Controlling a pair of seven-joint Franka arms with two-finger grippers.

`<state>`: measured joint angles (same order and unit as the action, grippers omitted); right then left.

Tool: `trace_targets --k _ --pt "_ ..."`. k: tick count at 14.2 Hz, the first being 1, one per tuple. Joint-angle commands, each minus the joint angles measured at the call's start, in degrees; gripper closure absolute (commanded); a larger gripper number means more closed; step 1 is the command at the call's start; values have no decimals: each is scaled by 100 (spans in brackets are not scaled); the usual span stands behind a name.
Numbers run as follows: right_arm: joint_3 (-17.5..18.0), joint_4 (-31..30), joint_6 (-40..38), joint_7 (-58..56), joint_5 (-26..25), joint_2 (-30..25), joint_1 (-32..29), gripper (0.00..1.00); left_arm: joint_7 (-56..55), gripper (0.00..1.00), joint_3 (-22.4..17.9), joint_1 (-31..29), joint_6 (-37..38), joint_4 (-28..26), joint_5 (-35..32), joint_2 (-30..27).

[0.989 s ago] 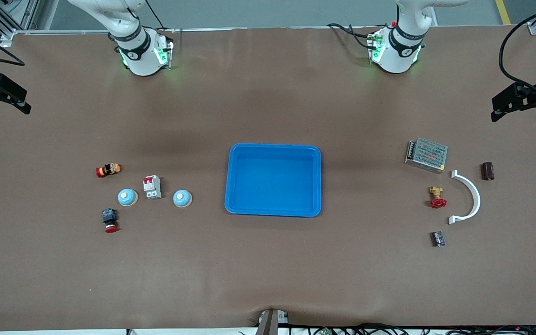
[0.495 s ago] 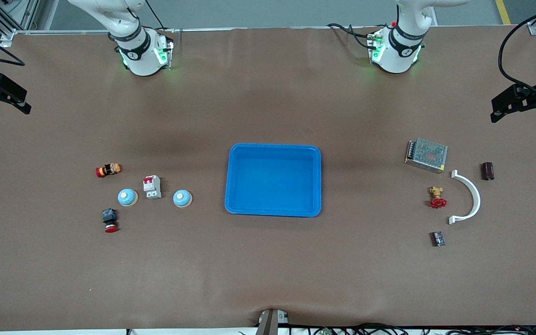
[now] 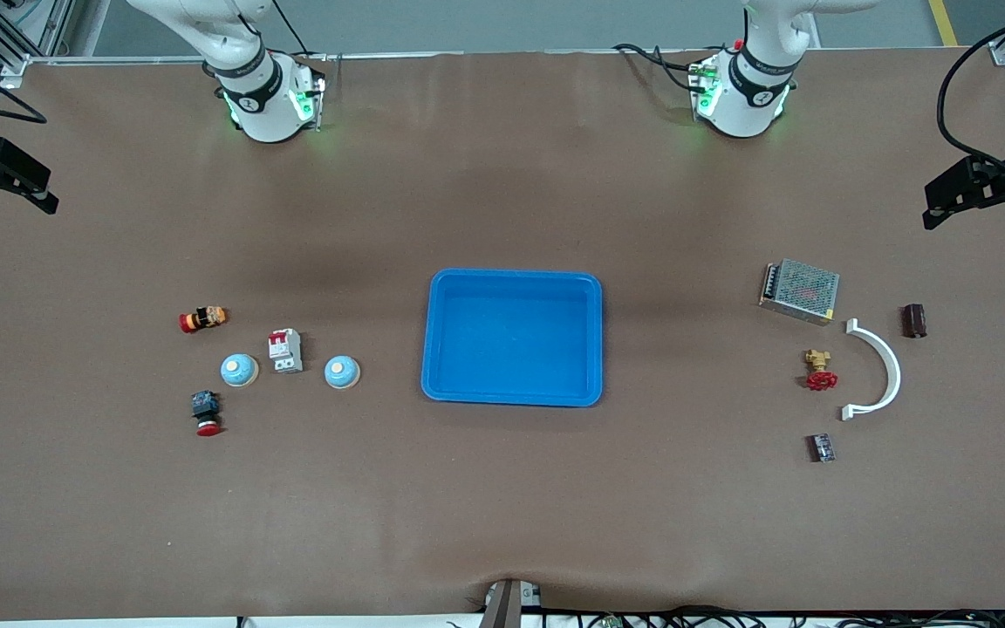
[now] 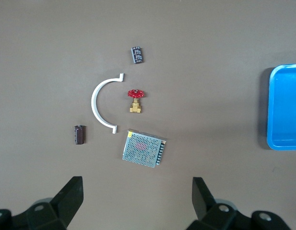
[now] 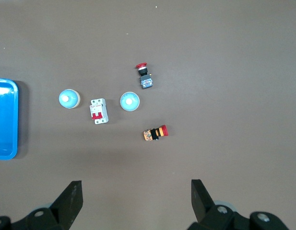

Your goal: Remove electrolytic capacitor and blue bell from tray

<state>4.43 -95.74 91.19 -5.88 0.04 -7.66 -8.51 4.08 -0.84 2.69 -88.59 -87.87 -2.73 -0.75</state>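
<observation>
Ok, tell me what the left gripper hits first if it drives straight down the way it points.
Probably bare table. The open left gripper points down at the brown surface just short of the mesh-topped power supply, which could be clipped; depth is unclear.

Blue tray [image 4: 286, 110] and both arms' upper links cut off by picture edges.
</observation>
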Motion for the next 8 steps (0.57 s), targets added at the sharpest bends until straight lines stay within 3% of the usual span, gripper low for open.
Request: trace_targets --k 1,8 --pt "49 38 -84 -62 14 -34 -72 0 22 0 -12 -14 122 165 36 57" --pt "49 38 -84 -53 23 -34 -72 0 -66 0 14 12 122 165 45 40"
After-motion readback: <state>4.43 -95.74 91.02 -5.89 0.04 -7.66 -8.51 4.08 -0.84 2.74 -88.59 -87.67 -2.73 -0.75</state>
